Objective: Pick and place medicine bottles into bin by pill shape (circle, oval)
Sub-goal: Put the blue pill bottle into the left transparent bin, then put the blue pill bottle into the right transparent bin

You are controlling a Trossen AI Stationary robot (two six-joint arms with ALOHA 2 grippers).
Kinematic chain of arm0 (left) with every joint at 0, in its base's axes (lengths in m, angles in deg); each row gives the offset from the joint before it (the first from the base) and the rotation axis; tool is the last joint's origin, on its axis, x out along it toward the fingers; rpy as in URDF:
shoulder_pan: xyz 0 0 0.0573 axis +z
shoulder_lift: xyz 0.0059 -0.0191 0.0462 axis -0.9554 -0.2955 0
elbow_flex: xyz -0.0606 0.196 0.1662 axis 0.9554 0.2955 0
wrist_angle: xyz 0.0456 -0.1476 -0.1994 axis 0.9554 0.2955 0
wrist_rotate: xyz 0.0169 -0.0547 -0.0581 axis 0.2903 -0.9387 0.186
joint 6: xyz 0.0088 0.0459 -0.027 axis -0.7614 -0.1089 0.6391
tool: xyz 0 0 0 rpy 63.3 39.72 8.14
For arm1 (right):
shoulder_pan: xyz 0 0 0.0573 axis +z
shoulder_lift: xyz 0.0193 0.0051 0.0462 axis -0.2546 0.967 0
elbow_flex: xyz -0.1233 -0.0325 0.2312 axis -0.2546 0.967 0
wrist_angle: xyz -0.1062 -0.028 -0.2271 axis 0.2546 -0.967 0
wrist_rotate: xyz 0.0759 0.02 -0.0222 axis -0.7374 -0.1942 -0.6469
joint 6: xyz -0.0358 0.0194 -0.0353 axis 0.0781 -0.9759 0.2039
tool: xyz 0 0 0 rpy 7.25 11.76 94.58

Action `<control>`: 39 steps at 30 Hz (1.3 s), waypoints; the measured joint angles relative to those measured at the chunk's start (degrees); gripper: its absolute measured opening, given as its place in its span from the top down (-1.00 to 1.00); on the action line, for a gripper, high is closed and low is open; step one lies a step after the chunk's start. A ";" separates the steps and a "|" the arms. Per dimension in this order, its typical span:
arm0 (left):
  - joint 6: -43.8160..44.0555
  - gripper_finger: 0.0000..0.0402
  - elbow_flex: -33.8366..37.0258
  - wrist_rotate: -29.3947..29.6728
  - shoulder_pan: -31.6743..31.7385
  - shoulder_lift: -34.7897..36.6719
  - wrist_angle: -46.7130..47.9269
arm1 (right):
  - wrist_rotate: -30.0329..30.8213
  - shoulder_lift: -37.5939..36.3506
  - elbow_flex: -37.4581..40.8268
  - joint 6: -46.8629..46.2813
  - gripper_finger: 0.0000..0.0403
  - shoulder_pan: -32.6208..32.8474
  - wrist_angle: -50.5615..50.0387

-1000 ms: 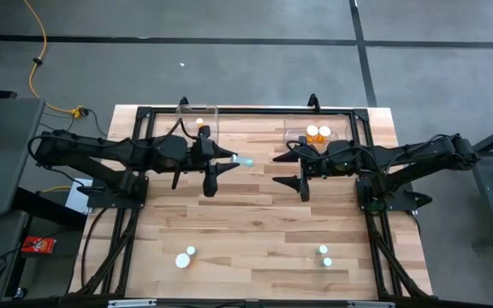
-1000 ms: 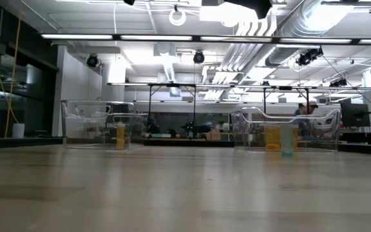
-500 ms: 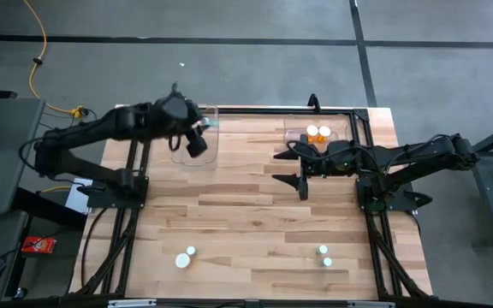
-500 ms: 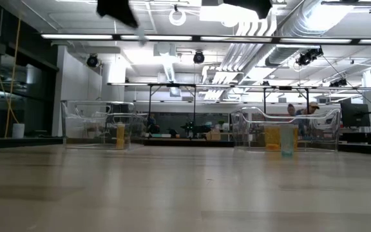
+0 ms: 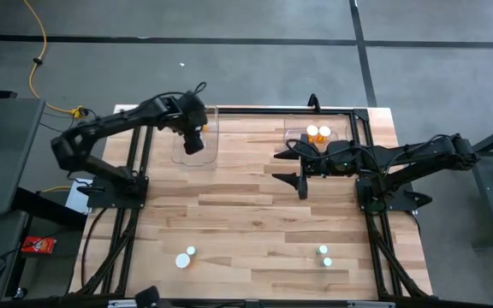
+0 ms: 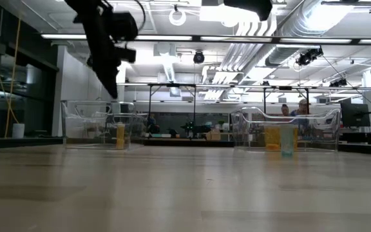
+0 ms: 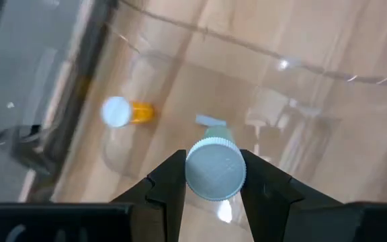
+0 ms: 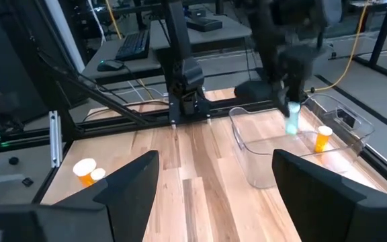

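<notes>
My left gripper (image 5: 193, 143) hangs over the clear left bin (image 5: 209, 113) at the table's far left, shut on a pale greenish bottle with a white cap (image 7: 213, 176). The bottle also shows in the right wrist view (image 8: 292, 119), below the fingers. An amber bottle (image 7: 127, 111) stands upright on the bin's floor. My right gripper (image 5: 302, 175) is open and empty, over the table just in front of the clear right bin (image 5: 291, 134), which holds amber bottles (image 5: 317, 133). Two bottles (image 5: 184, 257) stand near the front left, two more (image 5: 324, 255) near the front right. My left gripper pinches the greenish bottle between its two fingers at the cap's sides (image 7: 189, 173), its top end. The fingers come from above, pointing down. The bottle hangs upright, cap up, clear above the bin's floor.
A black frame (image 5: 255, 111) runs along the table's far edge and sides. The low view shows the left bin (image 6: 98, 125) and the right bin (image 6: 285, 129) standing on the wood. People show in the room behind.
My left gripper has swung with the greenish bottle from the table's middle toward the far left edge, and now stands over the left bin, turned to point down. It has stayed shut on the bottle. My right arm has kept still.
</notes>
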 joint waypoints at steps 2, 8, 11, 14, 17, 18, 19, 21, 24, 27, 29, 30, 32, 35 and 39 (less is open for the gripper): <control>-1.89 0.44 0.24 -0.20 0.57 -2.67 -1.13 | 0.83 0.00 0.00 -0.04 -0.40 0.00 0.02; -4.05 0.44 0.16 -0.13 2.04 -10.00 -3.55 | 1.63 0.00 0.00 -1.15 -0.40 0.00 0.02; -4.98 0.44 0.16 0.10 2.54 -12.29 -4.57 | 1.63 -0.02 0.00 -2.25 -0.40 0.00 0.01; -5.16 0.44 0.16 0.29 2.93 -13.43 -5.76 | 2.09 -0.02 0.00 -2.42 -0.40 0.00 0.02; -5.19 0.43 0.16 0.50 2.98 -13.67 -6.34 | 2.10 -0.02 0.00 -2.42 -0.40 0.00 0.02; -5.19 0.41 0.16 0.48 2.98 -13.67 -6.76 | 2.11 -0.02 0.00 -2.42 -0.40 0.00 0.02; -5.17 0.39 0.16 0.46 2.94 -13.67 -7.07 | 2.11 -0.02 0.00 -2.42 -0.40 0.00 0.02; -5.14 0.32 0.16 0.46 2.91 -13.67 -7.08 | 2.11 -0.02 0.00 -2.42 -0.40 0.00 0.02; -5.16 0.21 0.16 0.46 2.93 -13.67 -7.11 | 2.14 0.00 0.00 -2.42 -0.40 0.00 0.02; -4.75 0.10 0.16 0.46 2.93 -13.67 -7.12 | 2.14 -0.01 0.01 -2.42 -0.40 0.00 0.02; -4.74 0.05 0.16 0.46 2.91 -13.67 -7.10 | 2.14 -0.02 0.00 -2.42 -0.40 0.00 0.02; -4.60 0.03 0.16 0.45 2.91 -13.63 -7.06 | 2.14 -0.02 0.00 -2.42 -0.40 0.00 0.03; -3.73 -0.01 -0.24 0.41 2.91 -13.19 -6.12 | 2.14 -0.02 0.00 -2.42 -0.40 0.00 0.04; -3.24 -0.05 -2.28 -0.44 2.91 -11.29 -3.59 | 2.14 -0.02 0.00 -2.42 -0.40 0.00 0.04; -2.99 -0.05 -6.41 -0.63 2.91 -6.55 -0.51 | 2.14 -0.02 0.00 -2.40 -0.40 0.00 0.04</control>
